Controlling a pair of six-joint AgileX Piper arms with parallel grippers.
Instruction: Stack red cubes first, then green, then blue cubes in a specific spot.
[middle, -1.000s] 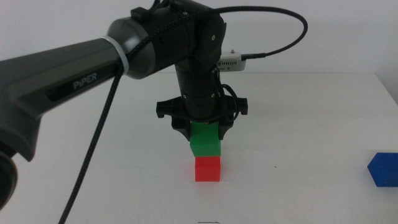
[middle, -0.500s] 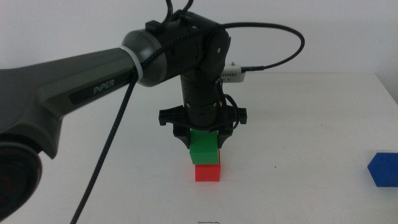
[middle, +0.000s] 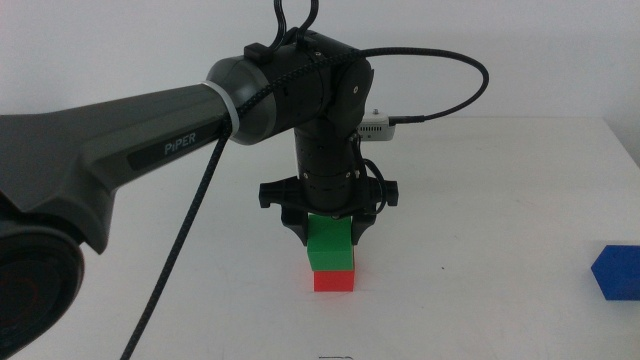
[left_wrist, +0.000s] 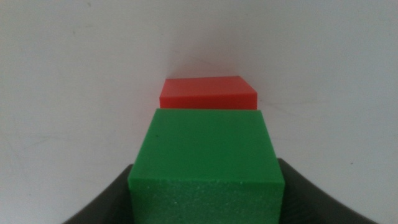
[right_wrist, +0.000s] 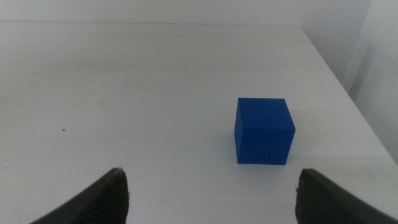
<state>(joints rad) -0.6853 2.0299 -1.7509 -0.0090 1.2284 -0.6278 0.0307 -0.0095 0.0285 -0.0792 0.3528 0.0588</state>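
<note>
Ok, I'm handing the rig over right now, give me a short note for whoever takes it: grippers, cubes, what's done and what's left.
Left gripper: shut on the green cube, holding it on or just above the red cube at mid-table; not released.
Right gripper: open, waiting, facing the blue cube, which sits alone near the table's right edge.
Done: red cube placed, green brought over it.
Left: release green, check it sits square, then stack blue on top.

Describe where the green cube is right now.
In the middle view, the green cube sits mid-table, gripped by the left gripper directly over the red cube; contact unclear. The blue cube lies far right.
</note>
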